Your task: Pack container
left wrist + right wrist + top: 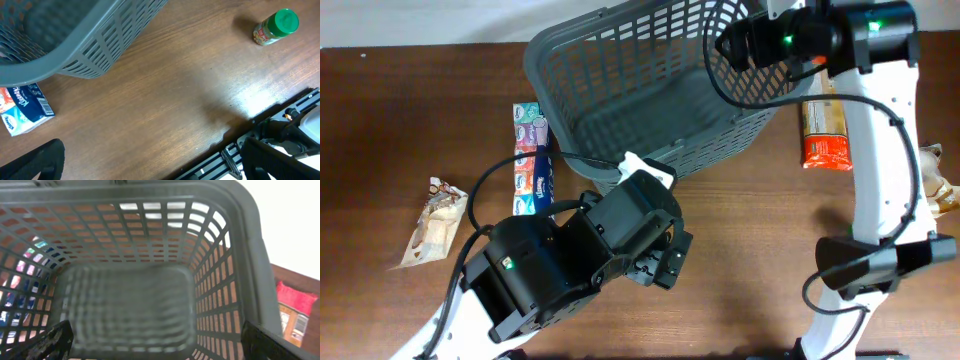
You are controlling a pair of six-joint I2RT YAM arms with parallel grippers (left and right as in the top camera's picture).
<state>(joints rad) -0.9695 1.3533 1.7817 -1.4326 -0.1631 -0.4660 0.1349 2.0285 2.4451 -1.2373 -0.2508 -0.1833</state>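
The dark grey basket [620,90] stands at the back middle of the table, and its inside looks empty in the right wrist view [130,305]. My right gripper [728,45] hangs over the basket's right side; its fingers [165,347] are spread wide with nothing between them. My left gripper [665,258] is over the bare wood in front of the basket, open and empty [155,170]. The basket's near corner [55,55] shows at the upper left of the left wrist view.
Blue and red tissue packs [532,160] lie left of the basket [22,105]. A crumpled snack packet [435,220] lies at the far left. An orange-red packet [825,135] lies right of the basket [295,310]. A green-lidded jar [277,26] stands on the wood.
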